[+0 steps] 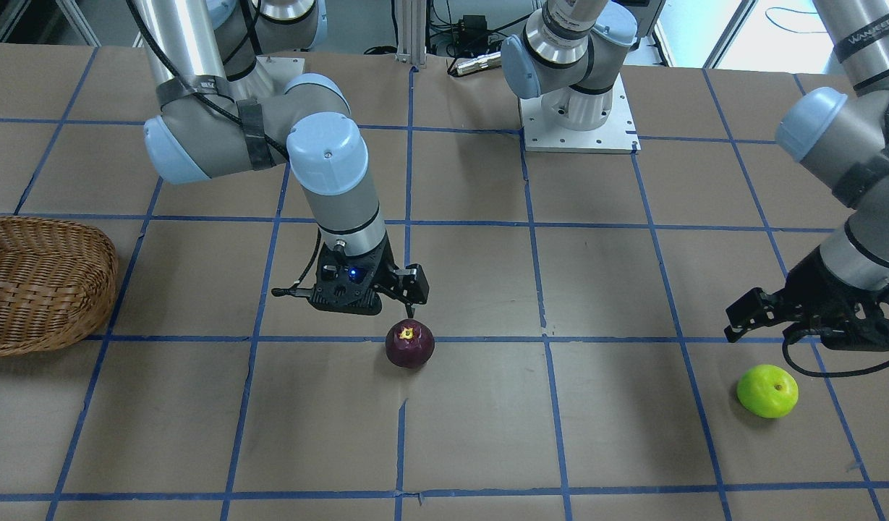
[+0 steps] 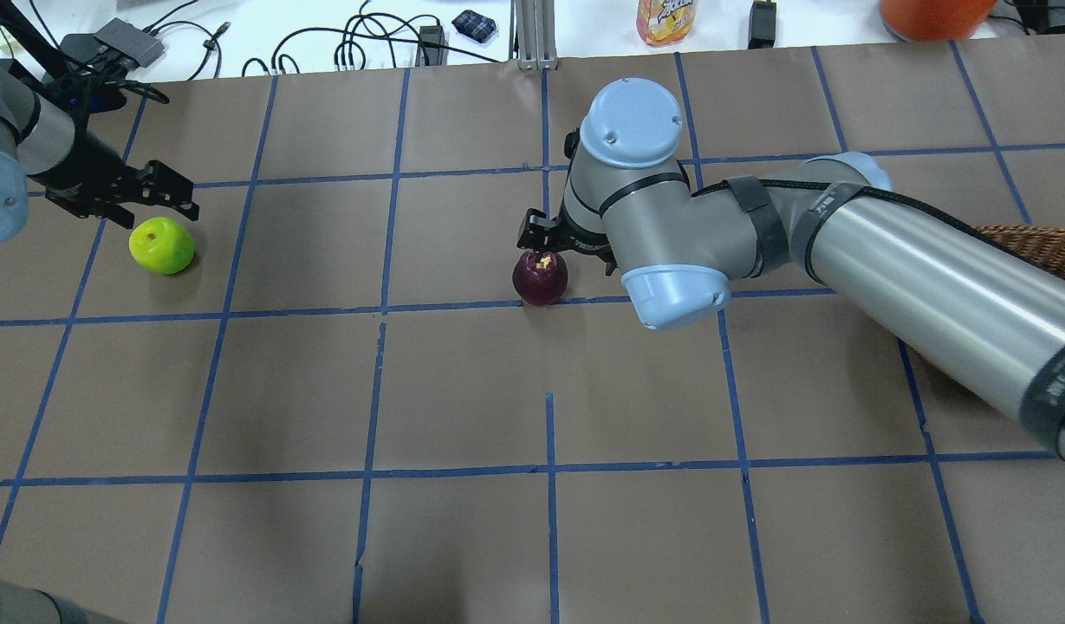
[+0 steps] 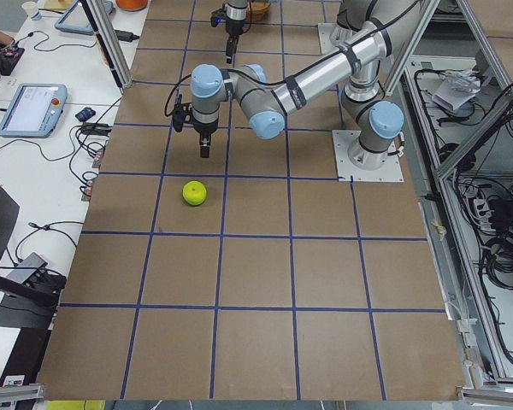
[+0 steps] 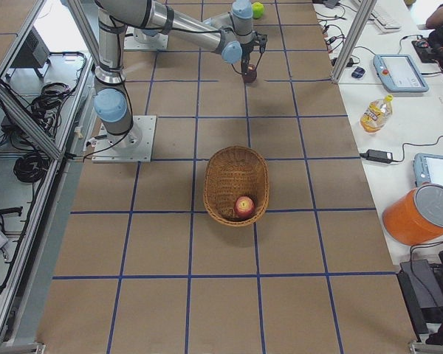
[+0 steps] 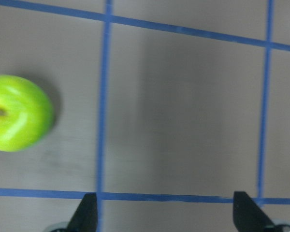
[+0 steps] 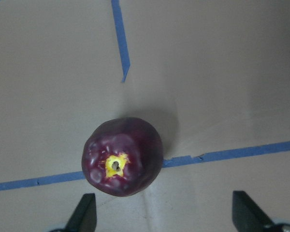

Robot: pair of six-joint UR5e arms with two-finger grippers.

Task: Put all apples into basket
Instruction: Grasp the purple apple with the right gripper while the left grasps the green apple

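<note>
On the tabletop (image 1: 487, 434), the purple apple (image 1: 409, 343) sat just ahead of our right end effector (image 6: 166, 215), released and empty; our left end effector (image 5: 166, 215), also released, hung by the green apple (image 5: 19, 113).

Brown paper-covered table (image 2: 463, 390), gridded in blue tape (image 2: 549, 472). Alongside, white bench (image 4: 428, 122) with tablet (image 4: 400, 71), drink bottle (image 4: 374, 113), orange bucket (image 4: 421, 214). Aluminium post (image 4: 348, 40) at the edge. Bright, even light.
</note>
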